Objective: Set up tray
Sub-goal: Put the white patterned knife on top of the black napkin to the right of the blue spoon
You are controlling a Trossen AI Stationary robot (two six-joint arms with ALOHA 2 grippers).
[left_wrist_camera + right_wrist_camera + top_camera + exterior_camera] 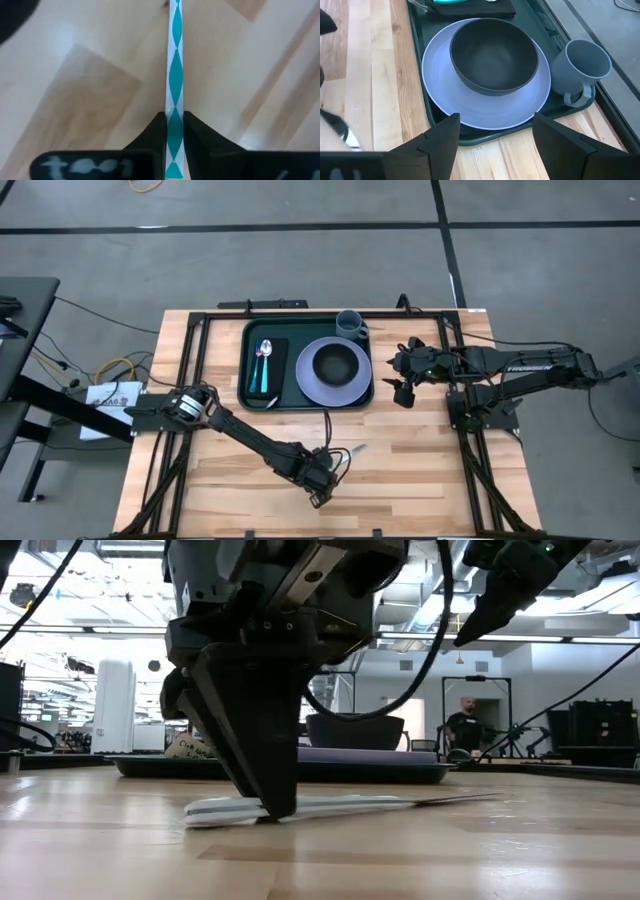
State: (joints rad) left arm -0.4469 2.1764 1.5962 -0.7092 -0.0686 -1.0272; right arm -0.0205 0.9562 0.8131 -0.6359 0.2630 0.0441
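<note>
My left gripper [325,470] stands near the table's near edge, fingers pointing down, shut on a piece of cutlery [340,804] with a teal-and-white patterned handle that lies flat on the wood. My right gripper [495,142] is open and hovers just right of the dark green tray [300,402], touching nothing. On the tray lie a black napkin [270,370] with a teal-handled spoon [264,360] on it, a lavender plate [312,380] carrying a dark bowl [338,363], and a grey-blue mug [350,323] in the far right corner. My left gripper pinches the cutlery's patterned handle [175,100] between its two fingers [150,132], coming from above and standing across its length. The cutlery lies level on the table, its handle end [205,810] and thin metal end [470,799] sticking out to either side of the fingers.
A black frame runs along the table's left, right and far sides [300,312]. Bare wood [420,470] stretches between the tray and the near edge. Beyond the table, a person [465,725] stands in the room.
</note>
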